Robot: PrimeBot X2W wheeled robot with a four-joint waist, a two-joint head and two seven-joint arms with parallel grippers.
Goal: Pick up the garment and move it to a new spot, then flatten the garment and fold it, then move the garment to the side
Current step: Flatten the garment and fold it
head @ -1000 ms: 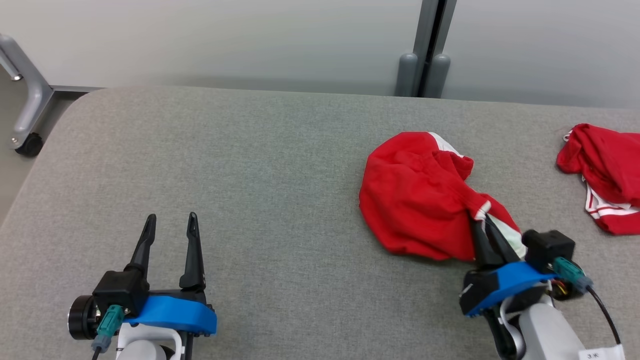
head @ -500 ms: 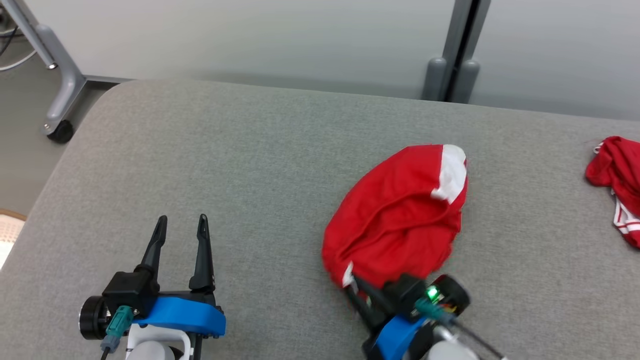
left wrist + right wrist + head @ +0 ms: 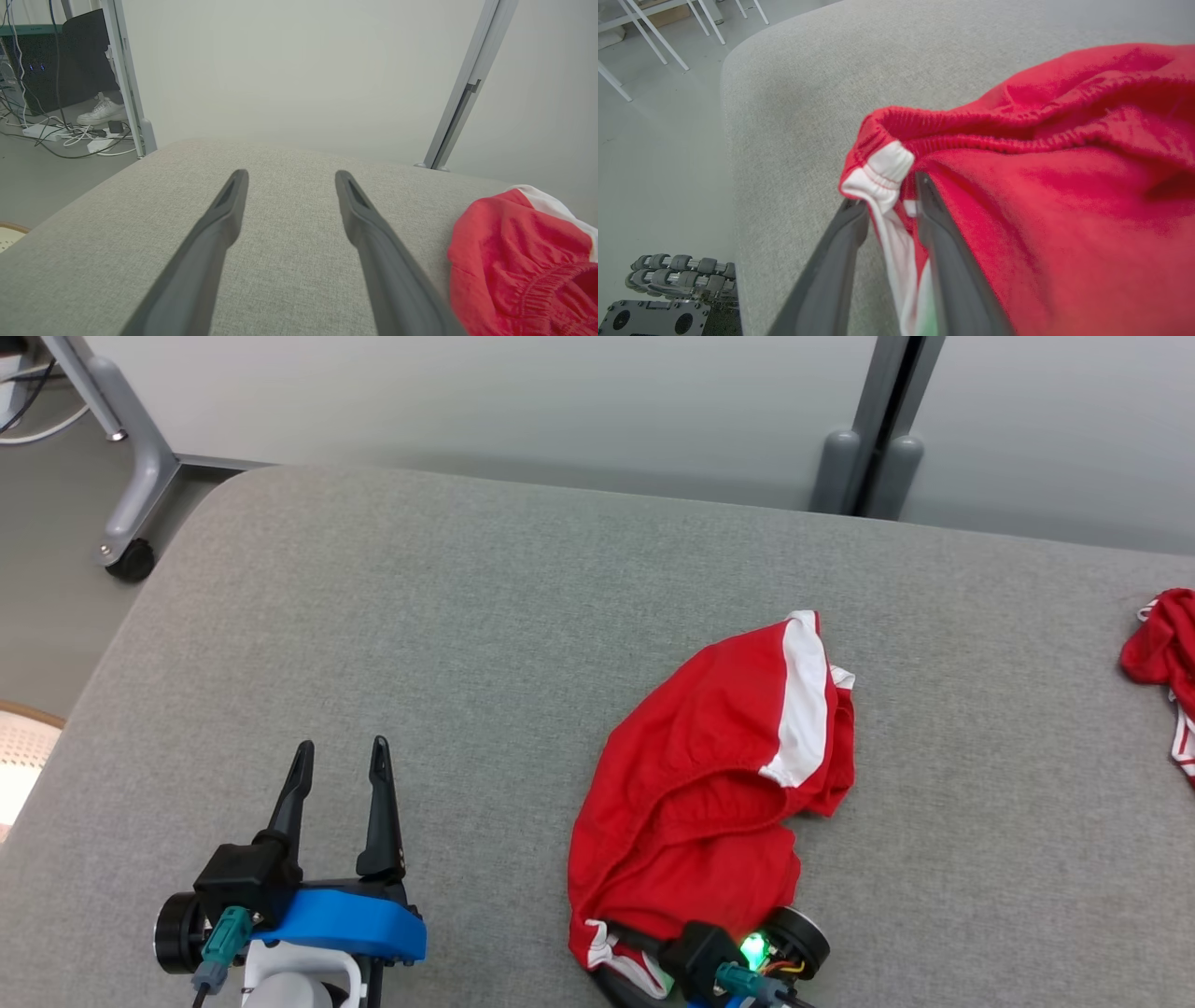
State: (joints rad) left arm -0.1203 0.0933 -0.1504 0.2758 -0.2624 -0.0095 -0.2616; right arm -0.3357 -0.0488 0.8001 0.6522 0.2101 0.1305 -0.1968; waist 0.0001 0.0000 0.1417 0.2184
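Observation:
The garment [image 3: 719, 784], red shorts with a white side stripe, lies crumpled on the grey padded table [image 3: 420, 616], right of centre and reaching the near edge. My right gripper [image 3: 889, 193] is at the garment's near end; its jaws stand slightly apart, with the white-and-red waistband [image 3: 885, 168] loose between them. The dark housing of its wrist [image 3: 747, 957] with a green light shows at the head view's bottom edge. My left gripper [image 3: 341, 756] is open and empty over bare table at the lower left, well left of the garment [image 3: 514, 261].
A second red-and-white garment [image 3: 1162, 653] lies at the table's right edge. A grey frame leg with a caster [image 3: 131, 560] stands off the far left corner, a grey post [image 3: 868, 467] behind the table. A person's white shoe [image 3: 100, 112] and cables are on the floor.
My right gripper has dragged the garment left and toward the near edge, and its jaws have parted. The head camera has also shifted. The left gripper has not moved.

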